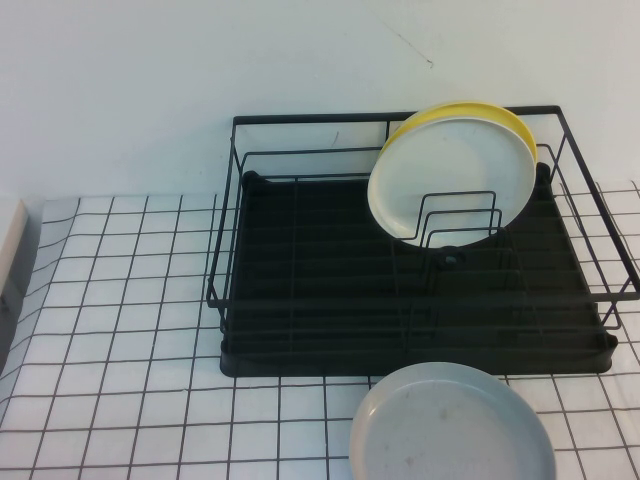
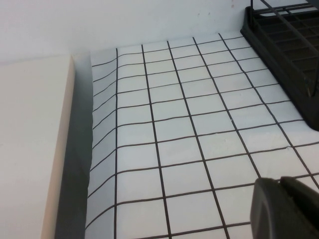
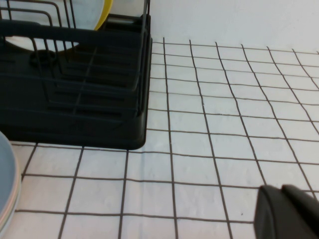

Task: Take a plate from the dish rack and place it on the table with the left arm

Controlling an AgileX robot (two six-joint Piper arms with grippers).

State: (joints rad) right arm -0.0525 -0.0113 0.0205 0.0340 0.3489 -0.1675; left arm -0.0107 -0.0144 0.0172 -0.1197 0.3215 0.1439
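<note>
While both grippers hover, table (image 1: 120,330) bears dish rack (image 1: 300,290).

Both arms parked out of the high view

Neither arm shows in the high view. In the left wrist view the left gripper (image 2: 285,208) appears at the lower right of the frame, its fingers closed together. In the right wrist view the right gripper (image 3: 288,211) sits at the lower right corner, a dark shape above the surface.

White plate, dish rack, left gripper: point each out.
white plate (image 1: 445,170), high view, bare face.
dish rack (image 1: 320,290), high view, black tray base.
left gripper (image 2: 284,206), left wrist view, shut fingertips over the table.
</note>
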